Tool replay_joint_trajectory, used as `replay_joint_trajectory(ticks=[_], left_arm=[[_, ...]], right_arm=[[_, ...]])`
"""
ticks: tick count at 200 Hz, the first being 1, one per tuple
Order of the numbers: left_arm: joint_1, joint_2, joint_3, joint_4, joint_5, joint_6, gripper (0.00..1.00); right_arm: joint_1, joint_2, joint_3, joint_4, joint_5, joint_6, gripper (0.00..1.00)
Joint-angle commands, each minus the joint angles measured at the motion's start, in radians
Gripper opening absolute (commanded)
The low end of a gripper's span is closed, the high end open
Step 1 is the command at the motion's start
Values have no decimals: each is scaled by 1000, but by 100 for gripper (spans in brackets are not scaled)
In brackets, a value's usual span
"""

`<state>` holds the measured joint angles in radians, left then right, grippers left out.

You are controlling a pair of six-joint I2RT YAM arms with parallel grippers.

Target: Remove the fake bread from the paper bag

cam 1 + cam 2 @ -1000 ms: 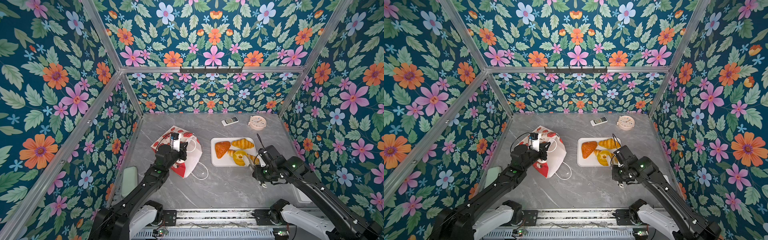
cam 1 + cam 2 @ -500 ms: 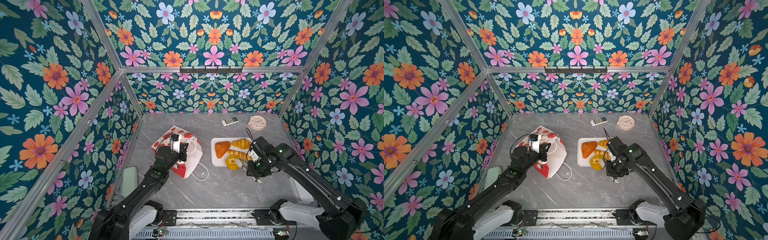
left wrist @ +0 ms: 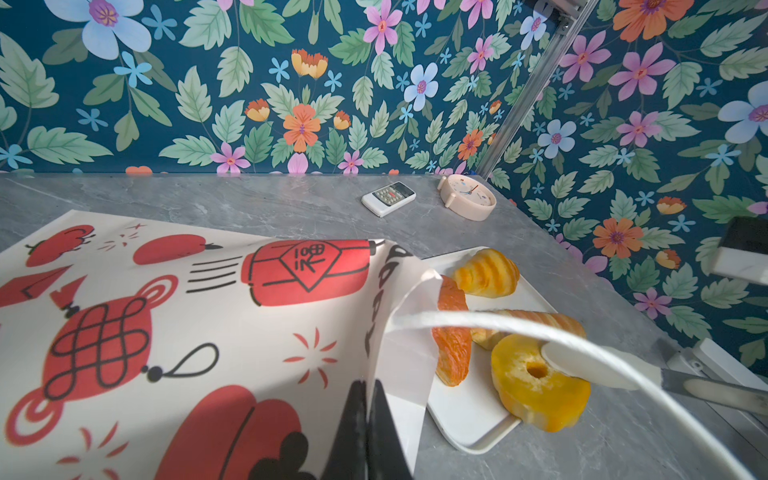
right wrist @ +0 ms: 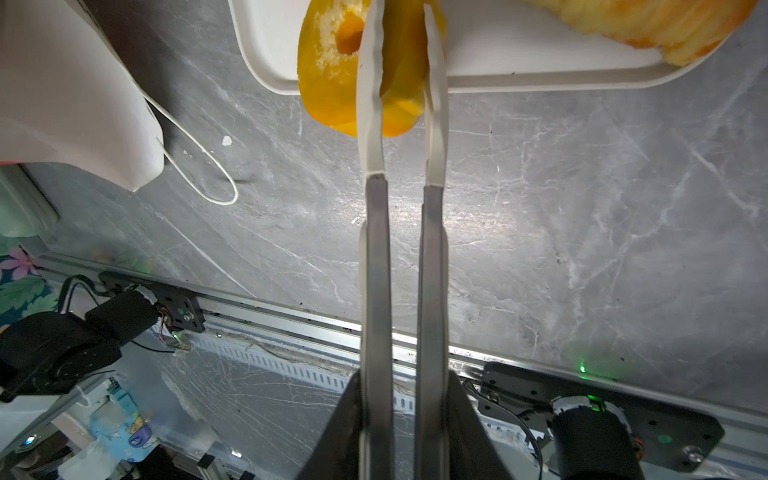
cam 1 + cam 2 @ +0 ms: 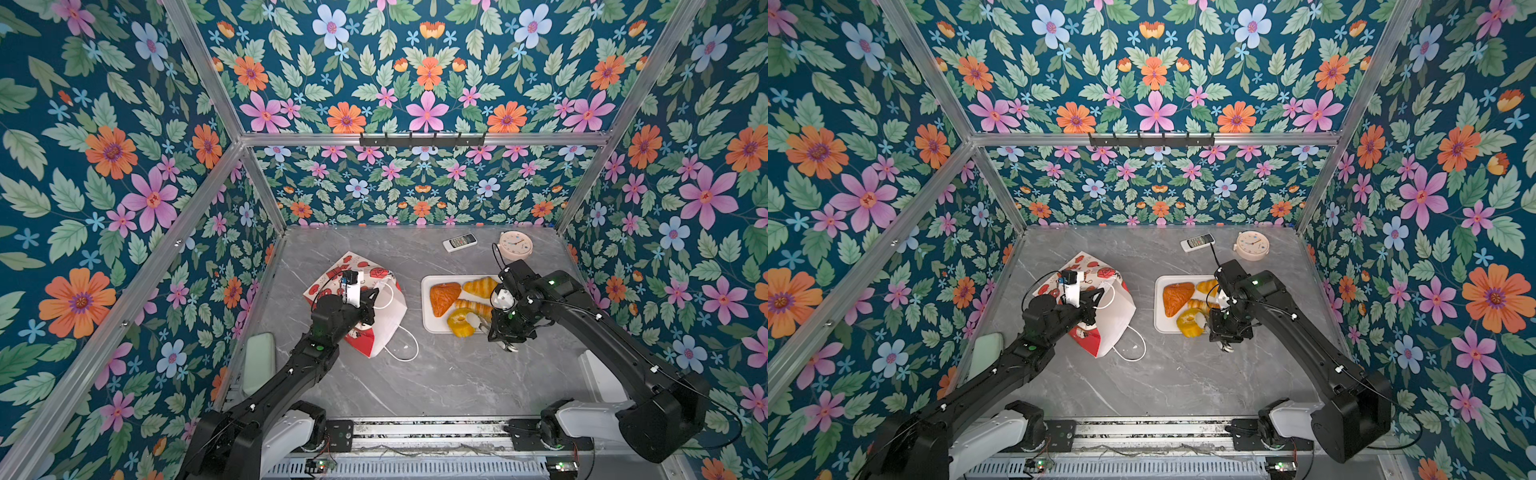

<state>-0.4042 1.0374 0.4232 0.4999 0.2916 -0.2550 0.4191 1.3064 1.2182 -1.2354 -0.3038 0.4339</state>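
Paper bag (image 5: 390,318) lying on the counter (image 5: 415,374), white with red prints, mouth edge lifted. On the tray (image 5: 431,323): croissant (image 5: 480,286), orange triangular pastry (image 5: 444,297), twisted stick (image 5: 471,308). Yellow ring donut (image 5: 459,324) overhanging the tray's near rim, pinched between jaws of right gripper (image 4: 399,16).

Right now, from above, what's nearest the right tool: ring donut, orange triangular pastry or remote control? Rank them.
1. Ring donut: gripped in the right tool, tray's near edge.
2. Orange triangular pastry: tray's left side.
3. Remote control: far back, farthest.
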Motion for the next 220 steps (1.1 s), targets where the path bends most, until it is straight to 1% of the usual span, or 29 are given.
replay_joint_trajectory(ticks=[1,46,115,156,220], left_arm=[[2,13,2,66,20,-10,0],[1,31,3,79,28,-20,0],[1,36,3,80,28,-22,0],[2,31,3,78,31,-25,0],[1,40,3,81,38,-30,0]], right_arm=[[-16,3,10,27,-61,-15,31],[-43,11,27,63,-117,-11,37],[-53,27,45,107,-159,6,39],[-63,14,32,93,-84,0,39],[-78,-42,-51,103,-56,8,39]])
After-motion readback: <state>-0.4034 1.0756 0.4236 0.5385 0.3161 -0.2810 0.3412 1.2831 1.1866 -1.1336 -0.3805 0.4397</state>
